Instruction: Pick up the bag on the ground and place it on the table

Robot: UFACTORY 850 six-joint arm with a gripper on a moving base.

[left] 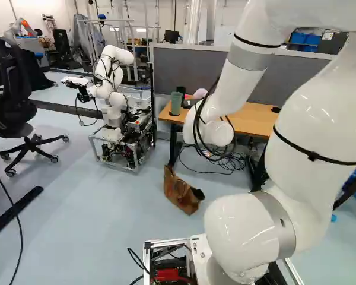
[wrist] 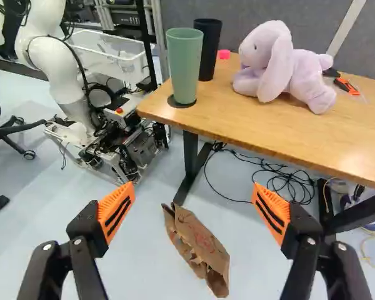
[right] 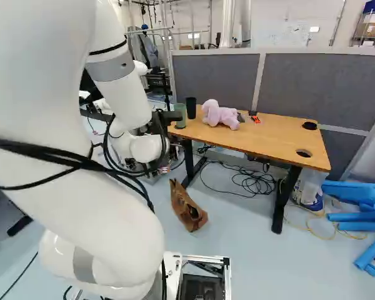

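The bag (wrist: pixel 203 240) is brown, creased and marked in red on one side. It lies tilted on the floor (left: pixel 118 202), on the near side of the table (wrist: pixel 337 137) toward its left end. The bag's far end is just beside the foot of the left table leg (wrist: pixel 190 156); contact between the two cannot be confirmed.

My end effector (right: pixel 169 117) is raised above floor level and carries no load. In the wrist view, the two orange pads (wrist: pixel 115 209) of my end effector (wrist: pixel 194 194) stand wide apart. The bag appears ahead, in line with the gap between them, and touches neither.

Table items, from left to right: a green cup (wrist: pixel 185 69) upright on a black disc (wrist: pixel 182 103) near the left edge; a black cup (wrist: pixel 207 50) upright just behind it; a pale pink plush rabbit (wrist: pixel 287 69); an orange-and-black tool (wrist: pixel 349 86) beyond the rabbit.

Surroundings: loose black cables (right: pixel 250 181) lie on the floor under the table. A grey partition (right: pixel 212 78) stands along the table's far side. Another robot (left: pixel 113 65) stands to the left, with an office chair (left: pixel 15 89) farther left. Blue tubes (right: pixel 362 219) lie to the right of the table.
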